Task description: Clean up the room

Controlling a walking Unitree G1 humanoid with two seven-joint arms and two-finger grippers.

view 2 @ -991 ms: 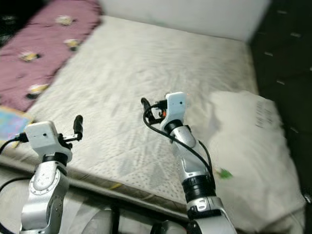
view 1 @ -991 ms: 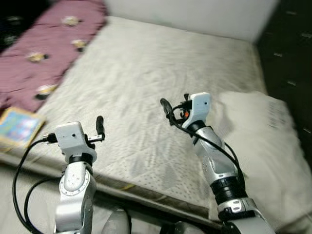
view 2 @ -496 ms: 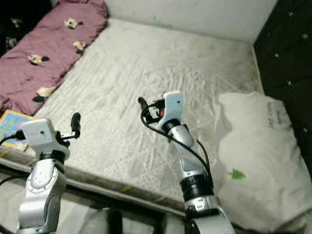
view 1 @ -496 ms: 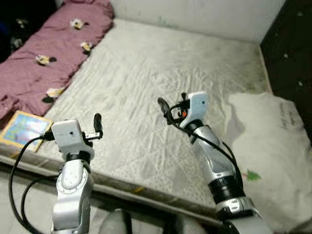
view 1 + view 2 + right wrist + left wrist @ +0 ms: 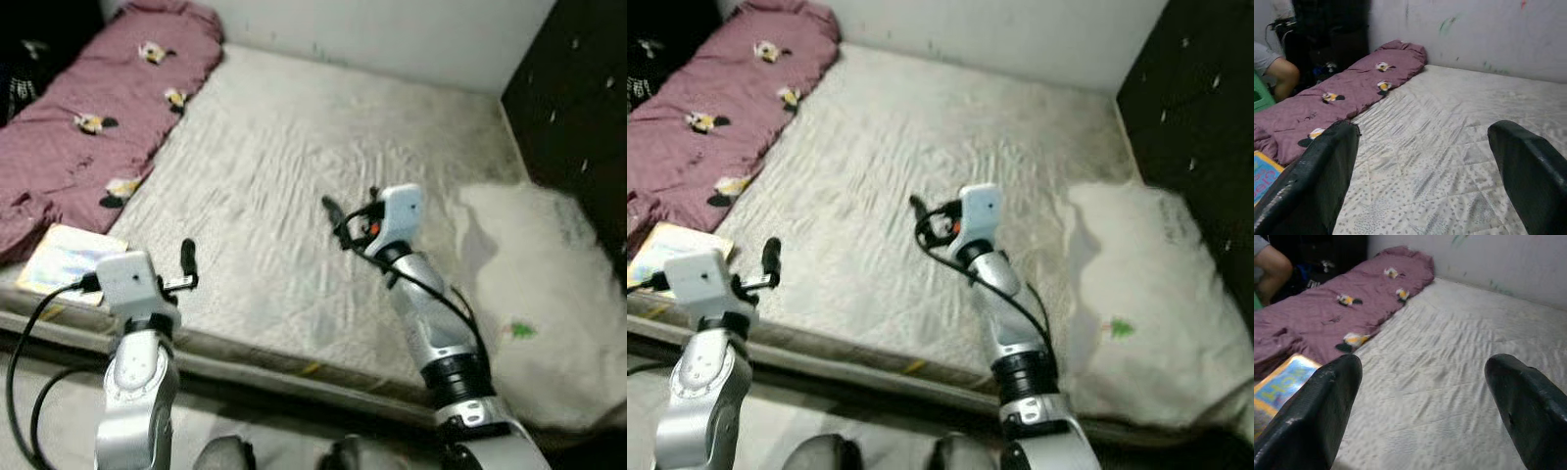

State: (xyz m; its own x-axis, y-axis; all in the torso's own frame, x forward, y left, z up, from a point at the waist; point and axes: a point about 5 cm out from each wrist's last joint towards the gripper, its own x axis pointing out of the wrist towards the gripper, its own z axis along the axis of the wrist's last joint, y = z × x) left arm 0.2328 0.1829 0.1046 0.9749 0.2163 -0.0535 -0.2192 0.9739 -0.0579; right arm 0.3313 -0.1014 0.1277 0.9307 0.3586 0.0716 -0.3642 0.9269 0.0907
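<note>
Standing at the bed's near edge, we hold our left hand (image 5: 1420, 406) and right hand (image 5: 1425, 171) above the bare white mattress (image 5: 294, 176), both with fingers spread and empty. A colourful book (image 5: 64, 264) lies by the maroon flowered blanket (image 5: 88, 127); a white pillow (image 5: 1146, 304) lies to our right.

a bedroom in a home is shown: a bare quilted mattress (image 5: 294, 176) is laid against a scuffed wall (image 5: 1488, 34), with a purple flowered blanket (image 5: 88, 127) and a white pillow (image 5: 1146, 294) on it.
</note>
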